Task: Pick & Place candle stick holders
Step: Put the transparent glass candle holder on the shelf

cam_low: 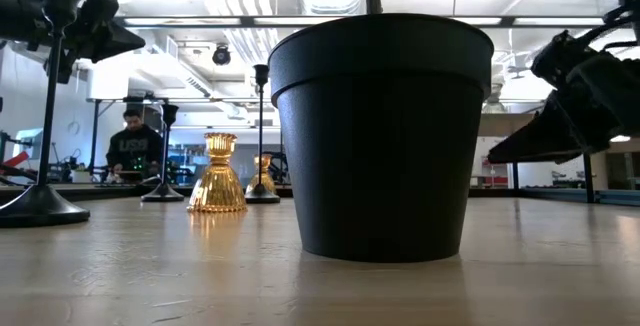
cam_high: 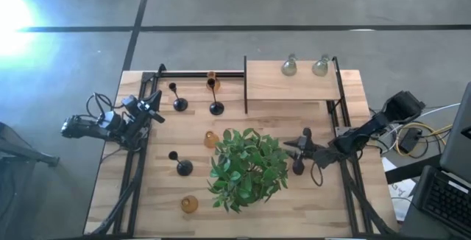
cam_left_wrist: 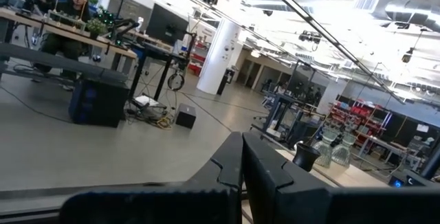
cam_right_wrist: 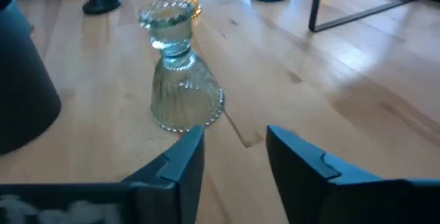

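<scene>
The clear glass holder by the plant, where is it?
In the high view the clear holder stands on the table, hidden under the plant's leaves, in front of the open right gripper.

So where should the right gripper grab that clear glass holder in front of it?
Probably the narrow neck of the clear glass holder, between its cup and flared ribbed base. It stands upright, so the right gripper, open and just short of it, could come in level from the side.
</scene>
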